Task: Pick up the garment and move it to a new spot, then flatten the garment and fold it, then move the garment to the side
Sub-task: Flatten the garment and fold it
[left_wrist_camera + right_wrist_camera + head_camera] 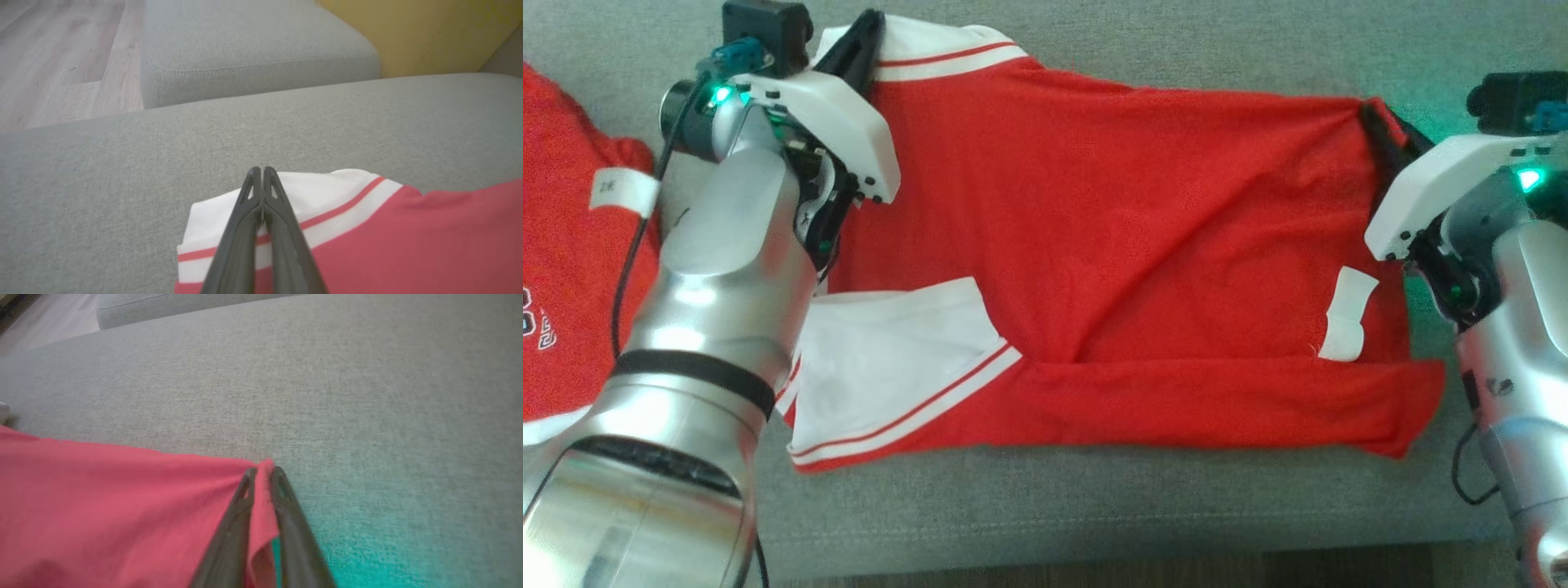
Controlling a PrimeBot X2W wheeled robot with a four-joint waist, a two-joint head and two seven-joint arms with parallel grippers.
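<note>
Grey sofa (1094, 506): left claw (261, 175) and right claw (263, 473) clamp the garment (1111, 229), left forearm (727, 269) hiding its edge

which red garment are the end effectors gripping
The spread-out garment in the middle, pinched at its white sleeve and far right corner; the other garment lies bunched at the left, untouched.

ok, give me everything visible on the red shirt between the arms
The shirt is thin red cloth with white sleeves trimmed in red stripes and a white tag near its right edge. It lies spread sideways on the grey sofa, near edge folded over, creases fanning from the far right corner, which the right end effector pinches. The left end effector is shut over the far white sleeve; whether it grips cloth is unclear.
</note>
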